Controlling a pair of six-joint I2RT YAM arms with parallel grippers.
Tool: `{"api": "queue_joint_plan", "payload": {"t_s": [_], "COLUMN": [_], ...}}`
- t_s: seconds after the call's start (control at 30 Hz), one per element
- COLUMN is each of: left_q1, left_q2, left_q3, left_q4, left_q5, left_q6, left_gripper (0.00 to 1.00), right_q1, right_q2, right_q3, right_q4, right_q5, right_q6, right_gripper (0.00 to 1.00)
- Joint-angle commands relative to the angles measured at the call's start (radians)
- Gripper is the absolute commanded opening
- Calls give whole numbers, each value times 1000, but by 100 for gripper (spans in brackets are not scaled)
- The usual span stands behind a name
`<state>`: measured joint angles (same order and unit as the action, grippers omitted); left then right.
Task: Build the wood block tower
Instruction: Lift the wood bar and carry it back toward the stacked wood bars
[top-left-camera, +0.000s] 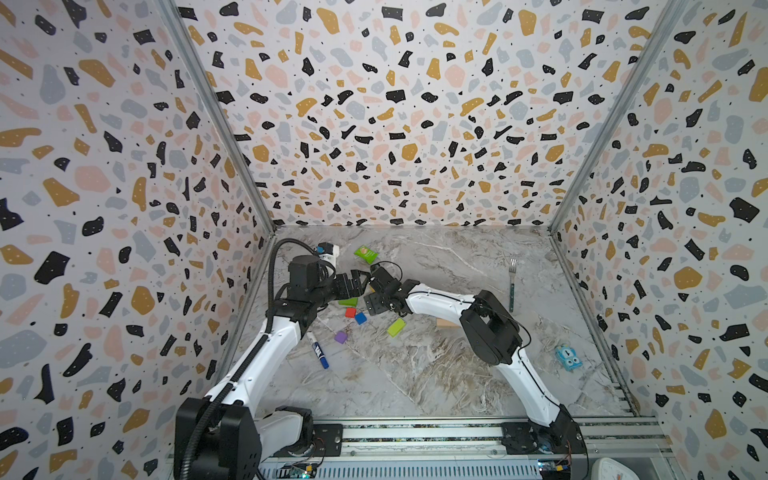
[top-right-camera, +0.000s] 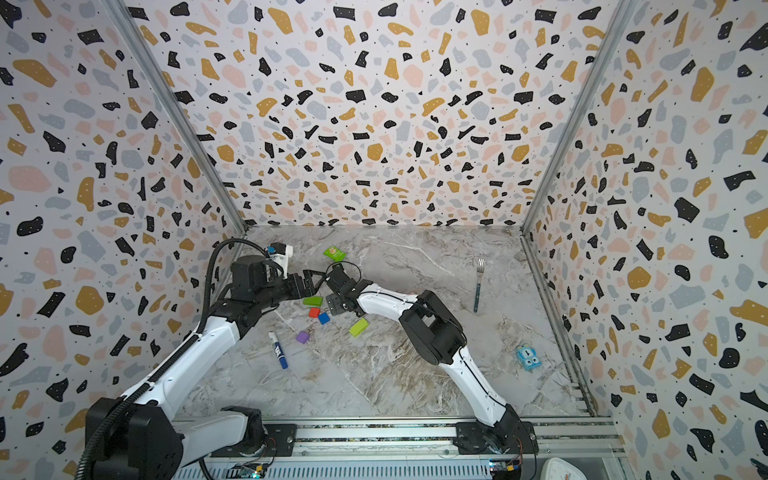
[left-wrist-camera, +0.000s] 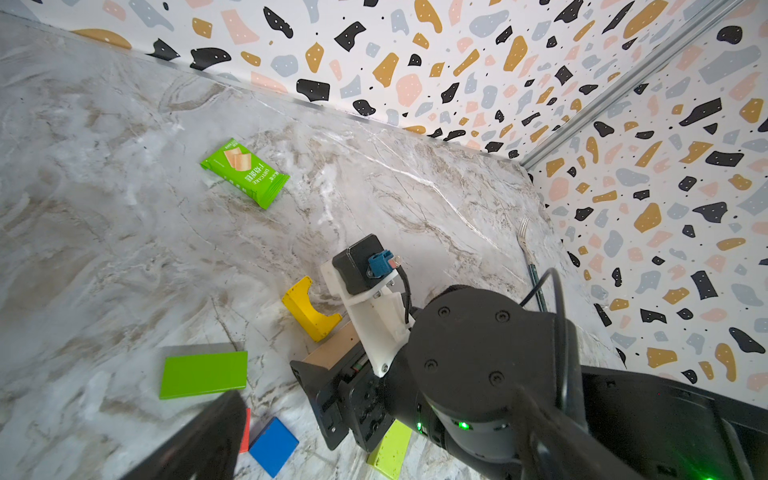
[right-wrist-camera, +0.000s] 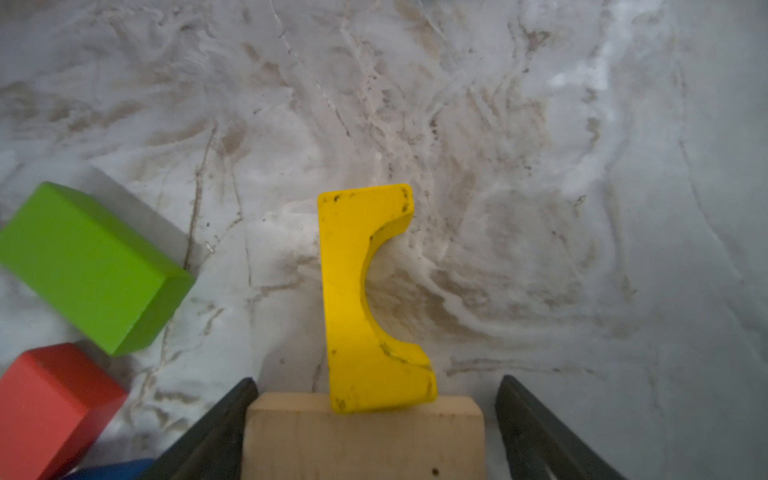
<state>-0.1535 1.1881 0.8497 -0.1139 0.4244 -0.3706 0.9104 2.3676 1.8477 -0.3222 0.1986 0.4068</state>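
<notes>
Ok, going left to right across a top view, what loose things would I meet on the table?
Marker pen → purple cube → blue cube → lime bar → tan bar → fork → blue toy. Red cube overlaps its neighbours, so it is left out.

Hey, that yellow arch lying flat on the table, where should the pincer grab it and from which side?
Probably from above, across the middle of the arch: one finger on its straight back, one in the notch. It lies flat with both those sides free, while one end sits close to the tan block, crowding an end-to-end grip.
</notes>
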Motion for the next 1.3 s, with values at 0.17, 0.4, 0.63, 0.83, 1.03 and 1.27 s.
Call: {"api": "queue_joint_plan", "payload": {"t_s": [0.17,0.4,0.63,0.83,1.03,1.27], "left_q1": [-7,-7,-8,-18,-45,-90], "left_q2": [-4,5,22,27,30,38], "left_q3": [3,-2,-5,-12,-9,-1], "left_q4": [10,15,29,40,29,15], "left_q5": [21,28,60,73,66,62], "left_q6": [9,2,-8,-16,-5,4], "left_gripper": [100,100,100,100,100,100], "right_q1": [10,4,-45,-81,-102,-105], "right_q2": [-59,-99,-198,-278,-414,-562], "right_q3": [-68,-81,-107,-155,-313,-479], "right_q4": [-89,-106,-134,-197,-184,-218], "right_q5": [14,46,47,77,104,131], "right_q6": [16,34,125,197,236,269], "right_gripper": [80,73,69,67,67,66]}}
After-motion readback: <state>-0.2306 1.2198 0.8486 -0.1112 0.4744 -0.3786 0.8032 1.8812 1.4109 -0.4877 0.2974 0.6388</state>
